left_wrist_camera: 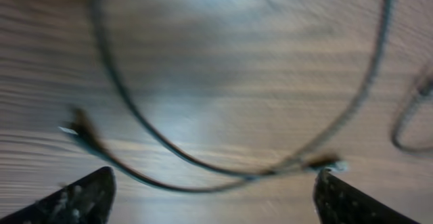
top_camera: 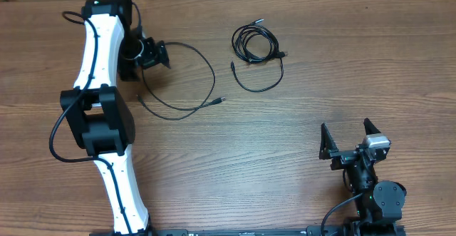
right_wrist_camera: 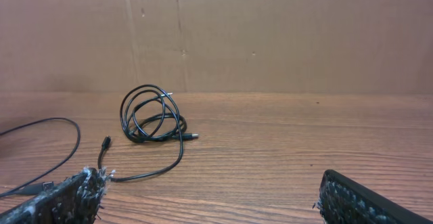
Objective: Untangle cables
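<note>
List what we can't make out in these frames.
- Left wrist: motion blur, so the plug types on the loose cable are unreadable.
- Overhead: the left claw covers part of that cable.
- Overhead and right wrist: the coil is too small and overlapped to count its cables or spot knots.
- Right wrist: the loose cable is cut off by the left edge.

The cables [top_camera: 255, 42] are black with silvery plug tips. The table [top_camera: 285, 136] is mid-brown, streaked with wood grain. The left arm [top_camera: 96, 47] is white with black joints, the right gripper [top_camera: 345, 127] black. The backdrop [right_wrist_camera: 270, 34] is plain tan.
</note>
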You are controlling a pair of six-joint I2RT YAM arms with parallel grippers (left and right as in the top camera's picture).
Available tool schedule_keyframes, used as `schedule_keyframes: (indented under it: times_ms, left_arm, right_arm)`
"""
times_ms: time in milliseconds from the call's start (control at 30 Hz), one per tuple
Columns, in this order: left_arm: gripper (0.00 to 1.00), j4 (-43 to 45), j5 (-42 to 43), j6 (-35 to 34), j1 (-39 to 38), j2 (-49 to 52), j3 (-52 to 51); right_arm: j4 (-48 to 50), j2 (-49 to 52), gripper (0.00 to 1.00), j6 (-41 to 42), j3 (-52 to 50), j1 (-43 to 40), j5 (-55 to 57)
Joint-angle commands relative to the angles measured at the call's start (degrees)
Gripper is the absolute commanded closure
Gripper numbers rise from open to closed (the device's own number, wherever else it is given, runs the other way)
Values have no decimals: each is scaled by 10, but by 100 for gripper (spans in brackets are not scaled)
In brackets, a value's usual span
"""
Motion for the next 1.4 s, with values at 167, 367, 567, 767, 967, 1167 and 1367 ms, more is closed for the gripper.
schedule_keyframes:
  times_ms: [167, 367, 567, 767, 967, 1167, 1367]
  left_arm:
    - [19, -55, -45, 69, -94, -2, -5]
    - [25, -45, -235, 165, -165, -1, -9]
    - [27, -7, -166, 277, -191, -1, -21]
    - [23, -32, -59, 338, -179, -3, -23]
    - [0, -137, 93, 382, -140, -7, -23]
    - [0, -137, 113, 319, -106, -58, -25]
    - [0, -137, 80, 261, -106, -168, -57]
  right_arm:
    - [3, -1, 0, -3, -6, -1, 3]
    - [3, -1, 0, -3, -6, -1, 3]
    - [3, -1, 0, -3, -6, -1, 3]
    - [3, -1, 0, -3, -6, -1, 3]
    - [3, -1, 0, -3, -6, -1, 3]
    - [3, -1, 0, -3, -6, -1, 3]
    - [3, -1, 0, -3, -6, -1, 3]
